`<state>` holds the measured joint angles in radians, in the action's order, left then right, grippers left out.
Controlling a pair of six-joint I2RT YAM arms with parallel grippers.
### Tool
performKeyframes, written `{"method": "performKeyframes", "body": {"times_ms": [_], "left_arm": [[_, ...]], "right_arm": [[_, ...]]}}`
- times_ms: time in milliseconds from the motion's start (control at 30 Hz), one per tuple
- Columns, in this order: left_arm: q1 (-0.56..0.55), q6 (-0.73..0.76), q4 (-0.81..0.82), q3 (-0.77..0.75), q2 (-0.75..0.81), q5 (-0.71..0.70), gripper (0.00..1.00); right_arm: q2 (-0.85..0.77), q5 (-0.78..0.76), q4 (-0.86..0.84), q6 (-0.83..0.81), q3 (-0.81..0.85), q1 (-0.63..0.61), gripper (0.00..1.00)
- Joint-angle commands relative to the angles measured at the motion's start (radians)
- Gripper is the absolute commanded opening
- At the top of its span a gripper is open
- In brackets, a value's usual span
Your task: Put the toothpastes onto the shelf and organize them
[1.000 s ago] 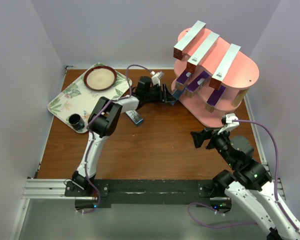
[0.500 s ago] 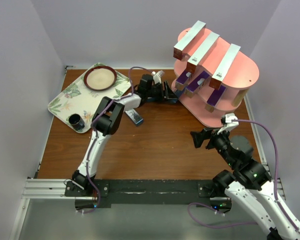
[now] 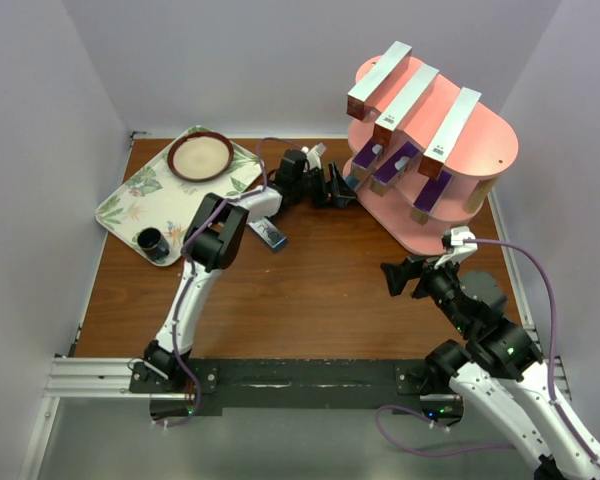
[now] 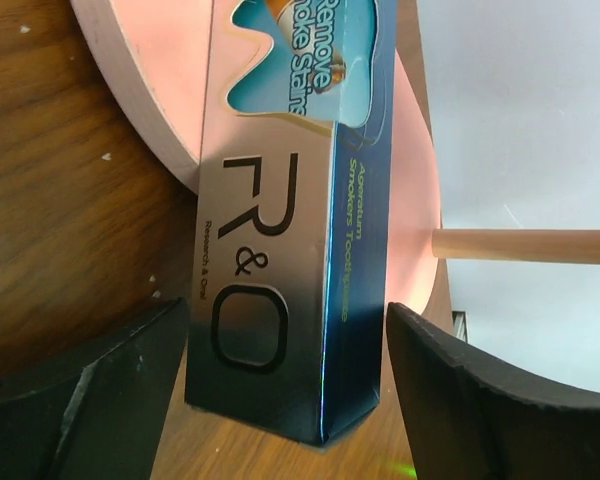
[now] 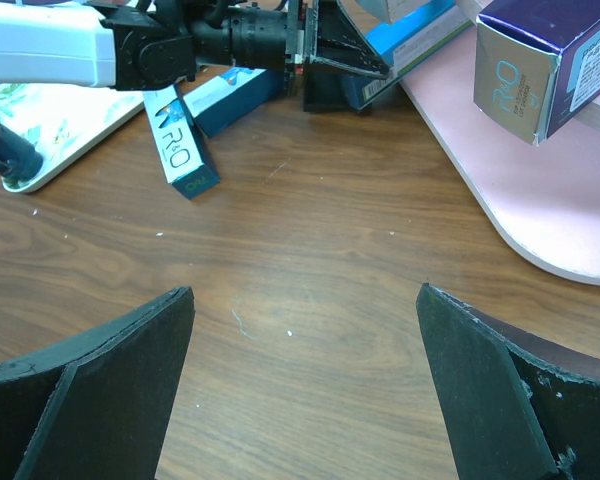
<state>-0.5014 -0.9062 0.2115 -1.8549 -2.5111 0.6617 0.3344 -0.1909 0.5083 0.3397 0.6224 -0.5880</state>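
Observation:
The pink three-tier shelf [image 3: 480, 150] stands at the back right. Three toothpastes [image 3: 405, 100] lie across its top board and purple ones [image 3: 392, 167] sit on the middle tier. My left gripper [image 3: 338, 187] is at the shelf's left foot. Its jaws are open around a silver-blue "R&O" toothpaste [image 4: 280, 250], with a thin gap on the right side. That box has its near end on the wood and its far end on the bottom board [image 4: 150, 80]. Another box [image 3: 270, 233] lies on the table. My right gripper [image 5: 305, 380] hangs open over bare wood.
A leaf-patterned tray [image 3: 130, 200] sits at the back left with a brown plate [image 3: 201, 157] and a dark cup [image 3: 152, 242] on it. In the right wrist view a second blue box [image 5: 235, 100] lies beside the loose one [image 5: 180, 145].
My left gripper has stayed at the shelf's foot, with the box, and its jaws have spread apart. The right arm has stayed still.

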Motion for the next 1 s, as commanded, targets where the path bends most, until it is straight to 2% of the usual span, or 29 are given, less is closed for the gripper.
{"method": "performKeyframes", "body": {"times_ms": [0,233,467,600,800,967], "left_arm": [[0.014,0.003,-0.038,0.037,0.095,-0.046,0.87],[0.014,0.001,-0.044,0.138,0.185,-0.080,0.87],[0.014,-0.019,-0.015,0.161,0.202,-0.067,0.72],[0.015,-0.028,-0.020,0.131,0.178,-0.054,0.59],[0.017,-0.034,-0.018,0.091,0.163,-0.068,0.52],[0.024,-0.060,-0.018,0.042,0.132,-0.068,0.52]], "right_arm": [[0.006,0.008,-0.022,-0.013,-0.003,0.002,0.98],[0.008,0.010,-0.027,-0.013,-0.003,0.002,0.98],[0.011,0.011,-0.027,-0.013,-0.004,0.001,0.98],[0.008,0.010,-0.024,-0.014,-0.004,0.001,0.98],[0.008,0.007,-0.024,-0.013,-0.004,0.002,0.98],[0.009,0.008,-0.022,-0.013,-0.004,0.002,0.98]]}}
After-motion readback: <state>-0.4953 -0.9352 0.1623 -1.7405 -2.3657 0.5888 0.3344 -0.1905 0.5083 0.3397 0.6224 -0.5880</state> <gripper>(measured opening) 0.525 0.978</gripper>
